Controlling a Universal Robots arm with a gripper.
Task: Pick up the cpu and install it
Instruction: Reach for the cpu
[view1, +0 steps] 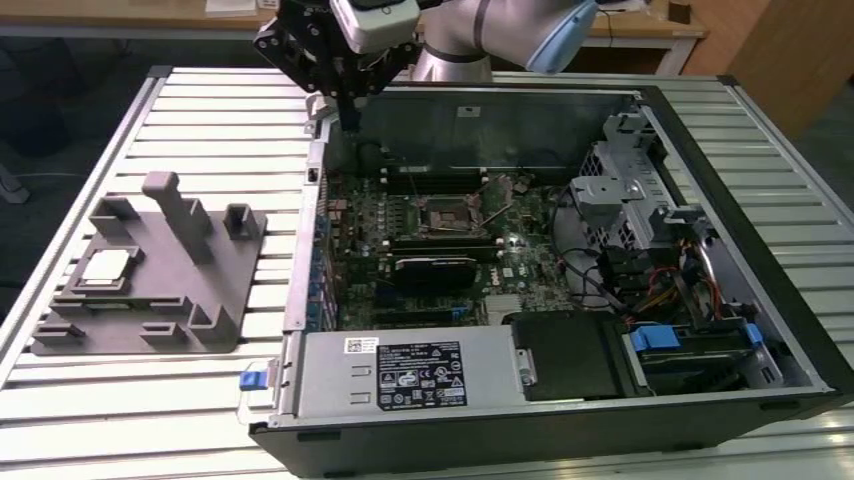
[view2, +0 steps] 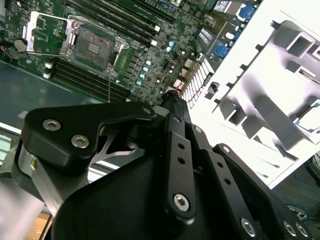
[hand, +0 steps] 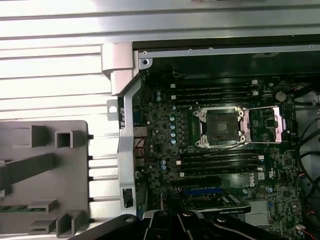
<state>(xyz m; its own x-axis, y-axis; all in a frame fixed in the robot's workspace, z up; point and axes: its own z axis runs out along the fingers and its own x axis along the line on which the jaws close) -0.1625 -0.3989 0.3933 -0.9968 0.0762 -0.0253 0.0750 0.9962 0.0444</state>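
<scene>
**CPU parked on fixture, gripper empty over case corner**

On the exterior view's left, a grey moulded plastic fixture with posts and pockets (view1: 227, 275) sits on the slatted aluminium tabletop (view1: 200, 110), near its left edge. The cpu (view1: 107, 268), a small flat square chip with a pale silver top, lies flat in a pocket on the fixture's left part. Nothing is touching it, and it is well apart from the gripper.

The black two-finger gripper (view1: 350, 120) hangs from the silver-grey arm (view1: 494, 35), above the far-left corner of the black open computer case (view1: 534, 445). Its fingertips are pressed together with nothing between them. In the second wrist view the gripper (view2: 173, 100) narrows to a single tip, with the fixture (view2: 270, 100) on one side and the board on the other.

Inside the case, the green motherboard (view1: 521, 250) lies flat. Its square socket (view1: 447, 215) sits mid-board, with the contact field exposed in both wrist views (hand: 220, 127) (view2: 95, 47). The socket's metal load plate (hand: 276, 122) is swung open beside it.

A silver power supply box with a label (view1: 400, 375) fills the case's near-left corner.
</scene>
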